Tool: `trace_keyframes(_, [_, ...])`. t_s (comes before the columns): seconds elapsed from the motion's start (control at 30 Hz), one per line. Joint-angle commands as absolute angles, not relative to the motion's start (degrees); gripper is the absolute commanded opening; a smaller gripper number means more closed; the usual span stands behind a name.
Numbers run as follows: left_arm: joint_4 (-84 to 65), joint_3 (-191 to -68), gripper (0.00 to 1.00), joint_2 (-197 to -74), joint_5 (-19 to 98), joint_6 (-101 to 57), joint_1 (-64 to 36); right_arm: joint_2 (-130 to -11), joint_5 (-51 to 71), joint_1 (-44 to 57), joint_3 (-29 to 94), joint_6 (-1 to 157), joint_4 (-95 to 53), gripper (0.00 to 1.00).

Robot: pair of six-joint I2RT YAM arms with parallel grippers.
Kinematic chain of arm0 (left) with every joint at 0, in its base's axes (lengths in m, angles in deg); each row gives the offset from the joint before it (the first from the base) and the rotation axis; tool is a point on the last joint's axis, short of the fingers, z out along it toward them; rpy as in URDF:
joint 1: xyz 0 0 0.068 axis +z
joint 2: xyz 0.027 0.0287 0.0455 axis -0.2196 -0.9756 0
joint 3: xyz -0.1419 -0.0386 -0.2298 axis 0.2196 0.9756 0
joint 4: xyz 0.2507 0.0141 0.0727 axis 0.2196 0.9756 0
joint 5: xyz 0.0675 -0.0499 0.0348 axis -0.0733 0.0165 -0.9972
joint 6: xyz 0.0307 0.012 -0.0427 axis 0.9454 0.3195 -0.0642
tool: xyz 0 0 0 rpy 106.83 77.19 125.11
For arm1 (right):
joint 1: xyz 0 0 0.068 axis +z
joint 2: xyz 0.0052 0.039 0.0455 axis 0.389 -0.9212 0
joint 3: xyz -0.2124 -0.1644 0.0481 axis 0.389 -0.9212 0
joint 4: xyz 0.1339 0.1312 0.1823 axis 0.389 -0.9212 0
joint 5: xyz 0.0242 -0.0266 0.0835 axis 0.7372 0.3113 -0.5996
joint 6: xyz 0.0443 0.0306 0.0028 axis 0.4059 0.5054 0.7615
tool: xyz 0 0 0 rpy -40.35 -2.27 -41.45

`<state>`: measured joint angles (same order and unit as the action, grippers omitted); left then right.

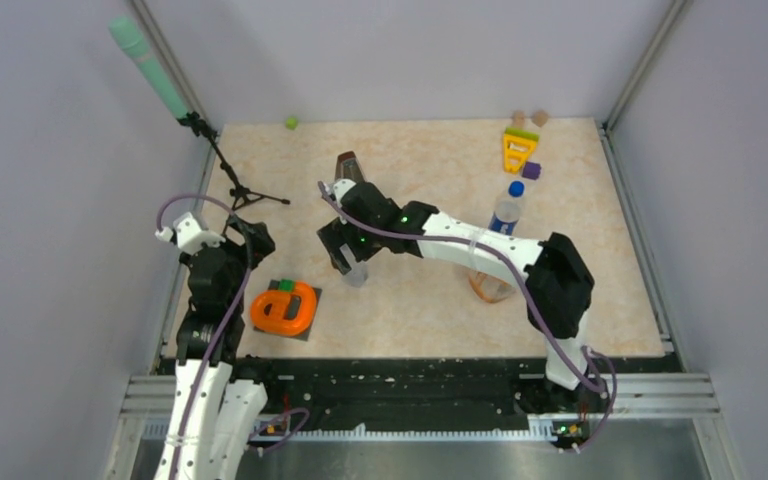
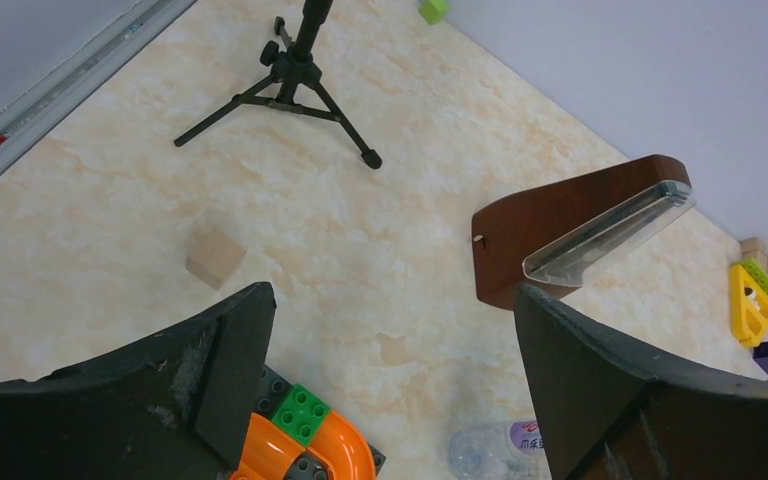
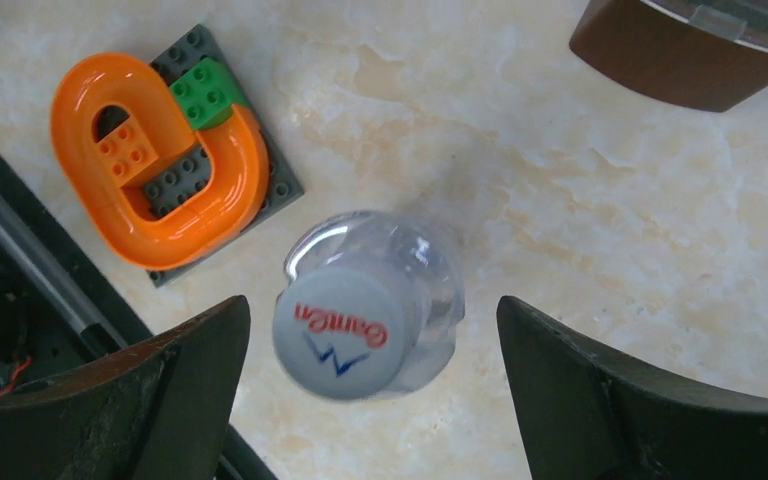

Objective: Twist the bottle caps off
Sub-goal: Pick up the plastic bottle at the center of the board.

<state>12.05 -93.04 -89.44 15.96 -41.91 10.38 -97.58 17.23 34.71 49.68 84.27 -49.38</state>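
A slim clear bottle (image 3: 432, 268) stands upright near the table's middle, its white cap (image 3: 343, 336) printed in red and blue. My right gripper (image 3: 372, 308) hangs open over it; the cap sits between the fingers, nearer the left one, touching neither. In the top view my right gripper (image 1: 345, 257) covers most of this bottle (image 1: 357, 276). A blue-labelled bottle (image 1: 506, 214) with a blue cap (image 1: 516, 188) stands at the right. An orange-tinted squat bottle (image 1: 488, 287) is half hidden behind the right arm. My left gripper (image 2: 392, 295) is open and empty at the left.
A brown metronome (image 1: 348, 165) stands behind the clear bottle. An orange brick loop on a grey plate (image 1: 285, 307) lies at the front left. A microphone tripod (image 1: 245, 195) stands at the left. A small wooden block (image 2: 213, 257), a yellow toy (image 1: 518, 148) and a purple block (image 1: 531, 170) are also here.
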Motion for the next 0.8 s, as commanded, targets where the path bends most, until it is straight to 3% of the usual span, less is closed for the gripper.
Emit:
trace_keyframes(0.0, [11.0,-92.8,0.94,-88.9,15.6,-43.0,10.6,-101.0,22.4,35.1,55.7,82.3,-51.5,0.91])
trace_keyframes(0.17, [10.8,-92.7,0.94,-88.7,15.9,-42.3,10.6,-102.9,24.3,35.2,57.8,80.7,-52.4,0.88])
trace_keyframes(0.27, [10.9,-92.8,0.94,-88.9,16.1,-42.3,10.5,-102.9,23.5,35.2,57.8,80.4,-51.9,0.74])
trace_keyframes(0.43, [10.2,-92.3,0.94,-89.7,18.2,-41.9,10.6,-103.1,21.6,35.1,57.5,80.0,-50.9,0.72])
trace_keyframes(0.57, [9.1,-91.8,0.94,-90.6,19.9,-41.5,10.6,-103.0,21.9,35.1,57.6,79.5,-51.7,0.61])
trace_keyframes(0.77, [8.9,-91.7,0.94,-92.1,21.2,-41.4,10.6,-101.9,20.8,35.1,55.8,80.1,-50.7,0.63])
